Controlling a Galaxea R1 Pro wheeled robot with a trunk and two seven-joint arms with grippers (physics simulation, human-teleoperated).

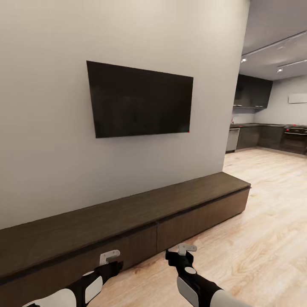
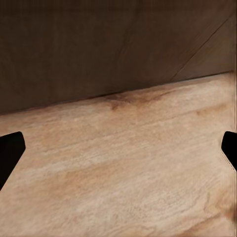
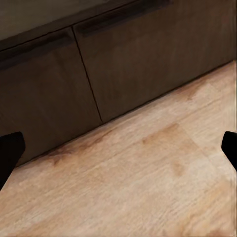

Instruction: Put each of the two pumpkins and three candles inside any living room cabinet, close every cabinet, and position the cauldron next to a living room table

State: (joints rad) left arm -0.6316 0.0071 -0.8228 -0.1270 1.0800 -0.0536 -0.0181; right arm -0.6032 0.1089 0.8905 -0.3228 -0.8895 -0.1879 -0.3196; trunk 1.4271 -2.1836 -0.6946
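The long, low dark-brown cabinet (image 1: 128,215) runs along the white wall, and its flat fronts are all shut. My left gripper (image 1: 110,256) hangs low just in front of it, over the wood floor. My right gripper (image 1: 182,247) hangs beside the left one, near the seam between two fronts. In the left wrist view the left gripper (image 2: 118,153) is open over bare floor, facing a cabinet front (image 2: 98,44). The right gripper (image 3: 118,153) is open too, with two cabinet fronts (image 3: 138,59) beyond it. Neither holds anything. The pumpkins, candles, cauldron and table are out of view.
A black TV (image 1: 140,100) hangs on the wall above the cabinet. Light wood floor (image 1: 264,238) stretches to the right, past the cabinet's end, into a dark kitchen (image 1: 273,136) at the back right.
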